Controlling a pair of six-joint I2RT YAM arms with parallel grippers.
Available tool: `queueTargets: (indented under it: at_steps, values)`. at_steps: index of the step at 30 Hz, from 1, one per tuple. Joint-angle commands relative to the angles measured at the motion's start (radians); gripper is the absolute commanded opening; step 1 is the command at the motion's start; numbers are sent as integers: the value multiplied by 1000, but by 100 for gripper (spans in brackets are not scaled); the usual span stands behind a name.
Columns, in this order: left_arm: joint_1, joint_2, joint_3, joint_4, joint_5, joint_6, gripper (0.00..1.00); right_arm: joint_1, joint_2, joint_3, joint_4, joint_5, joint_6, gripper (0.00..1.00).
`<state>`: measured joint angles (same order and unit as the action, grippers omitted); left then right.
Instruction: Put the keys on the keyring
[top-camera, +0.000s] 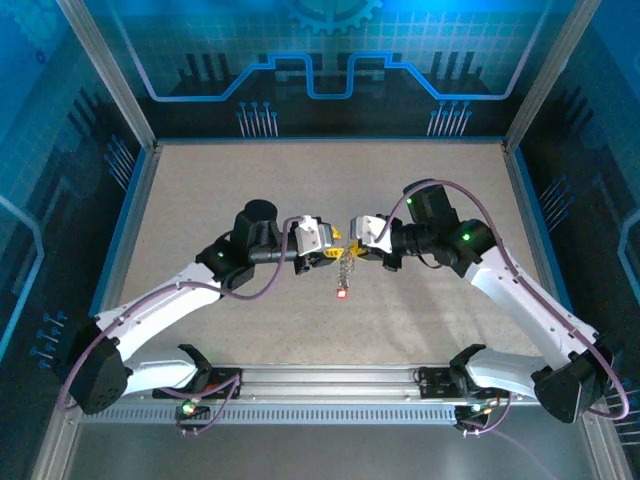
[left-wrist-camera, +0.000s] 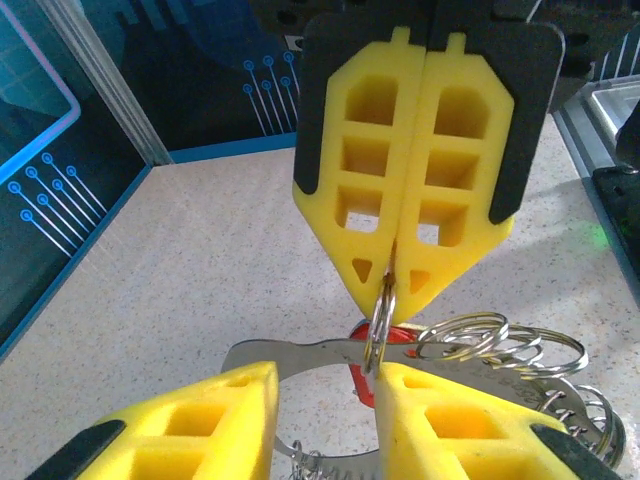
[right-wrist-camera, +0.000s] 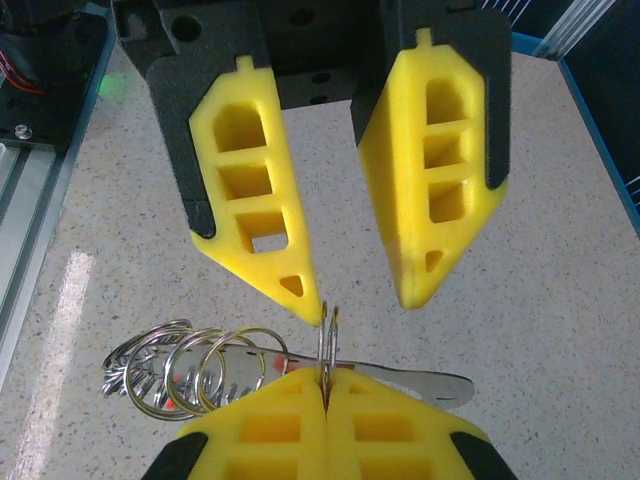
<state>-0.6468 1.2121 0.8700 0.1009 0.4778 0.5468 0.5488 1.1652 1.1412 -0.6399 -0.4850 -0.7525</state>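
Speckled beige table (top-camera: 200, 200): at centre the right gripper (right-wrist-camera: 325, 378) clamps the keyring (right-wrist-camera: 328, 335) upright, likely so the key (right-wrist-camera: 410, 380) threads through; at nine o'clock the left gripper (right-wrist-camera: 365, 305) straddles it, fingers apart.
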Motion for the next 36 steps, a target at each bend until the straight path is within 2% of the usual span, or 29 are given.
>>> queueTargets:
  at_steps: [1,7,11,16,19,26,30,33,34,36]
  values:
    - [10,9,47,-15,42,-21,32,13,-5,32,-12,-16,6,0]
    - [9,28,72,-31,62,-14,26,22,-4,29,-9,-14,2,0]
    - [6,48,96,-75,61,11,18,28,-4,29,-1,-14,5,0]
    - [-6,58,109,-105,56,46,18,32,3,34,-3,-15,2,0]
    - [-13,62,120,-126,55,59,14,34,8,37,-4,-14,-1,0]
    - [-24,66,132,-134,56,80,14,37,17,37,-2,-15,-1,0]
    - [-27,64,138,-145,51,91,1,37,17,29,7,-14,4,0]
    - [-27,55,136,-153,41,98,0,37,11,26,7,-9,2,0]
    - [-27,51,132,-150,39,99,0,37,7,25,9,-7,2,1]
    - [-26,42,123,-140,36,94,0,30,-3,18,15,-4,7,11]
